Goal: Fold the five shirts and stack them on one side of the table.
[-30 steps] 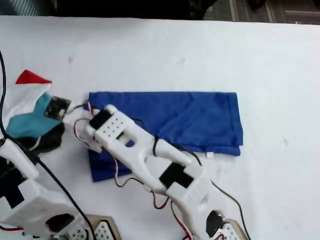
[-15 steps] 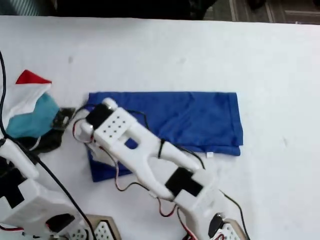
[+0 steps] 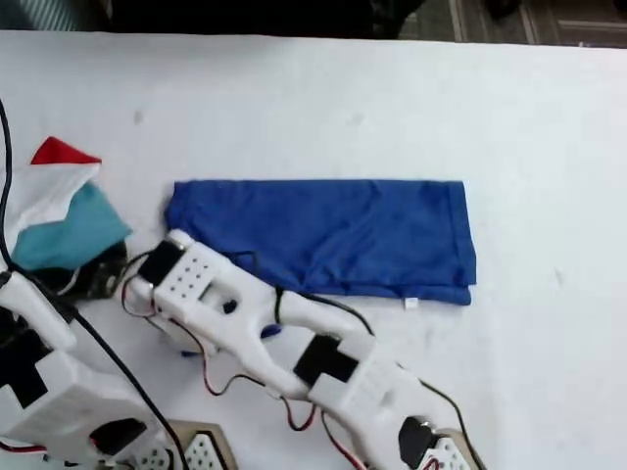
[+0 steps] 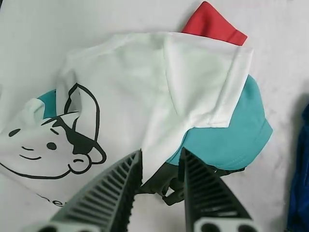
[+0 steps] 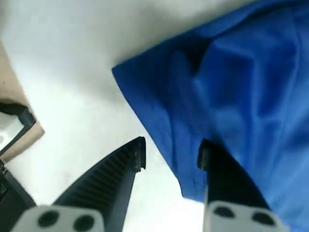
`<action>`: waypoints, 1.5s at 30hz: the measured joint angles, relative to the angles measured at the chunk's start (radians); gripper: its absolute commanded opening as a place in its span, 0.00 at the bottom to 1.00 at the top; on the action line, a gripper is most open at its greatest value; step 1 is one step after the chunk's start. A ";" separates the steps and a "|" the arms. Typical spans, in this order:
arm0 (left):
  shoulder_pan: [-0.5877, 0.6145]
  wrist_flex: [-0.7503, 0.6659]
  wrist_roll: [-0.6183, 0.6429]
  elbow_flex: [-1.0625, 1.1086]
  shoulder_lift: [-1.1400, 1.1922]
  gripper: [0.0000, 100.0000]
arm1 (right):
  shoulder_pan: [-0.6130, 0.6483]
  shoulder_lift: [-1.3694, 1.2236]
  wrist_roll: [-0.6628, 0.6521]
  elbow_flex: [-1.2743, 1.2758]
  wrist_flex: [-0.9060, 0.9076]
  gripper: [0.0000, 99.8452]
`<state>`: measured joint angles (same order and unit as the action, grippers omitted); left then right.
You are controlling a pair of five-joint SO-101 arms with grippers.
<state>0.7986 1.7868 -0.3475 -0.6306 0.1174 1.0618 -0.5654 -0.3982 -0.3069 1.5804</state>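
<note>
Straddling the near-left corner of the blue shirt (image 3: 333, 235), the right gripper (image 5: 172, 147) is parted wide, one finger over cloth and one over bare table (image 3: 392, 98), probably to pinch that hem for another fold. The shirt lies mid-table as a long strip. At the left edge, the left gripper (image 4: 161, 154), narrowly open and empty, hangs over the pile (image 4: 145, 87) of other shirts, which leaves the middle free for folding.

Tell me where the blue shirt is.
High view: the blue shirt lies flat at the middle of the table, just right of the shirt pile at the left edge; the right pincer is at its near-left corner.
</note>
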 measured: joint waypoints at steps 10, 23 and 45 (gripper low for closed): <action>0.000 0.000 0.000 0.000 0.000 0.15 | -0.018 -0.087 0.003 -0.025 -0.055 0.03; 0.000 0.000 0.000 0.000 0.000 0.15 | -0.141 -0.092 -0.063 -0.239 0.091 0.02; 0.000 0.000 0.000 0.000 0.000 0.15 | -0.341 -0.371 -0.230 -0.750 0.124 0.08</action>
<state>0.7986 1.7868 -0.3475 -0.6306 0.1174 0.7211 -0.9367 -0.6283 -1.0572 1.7047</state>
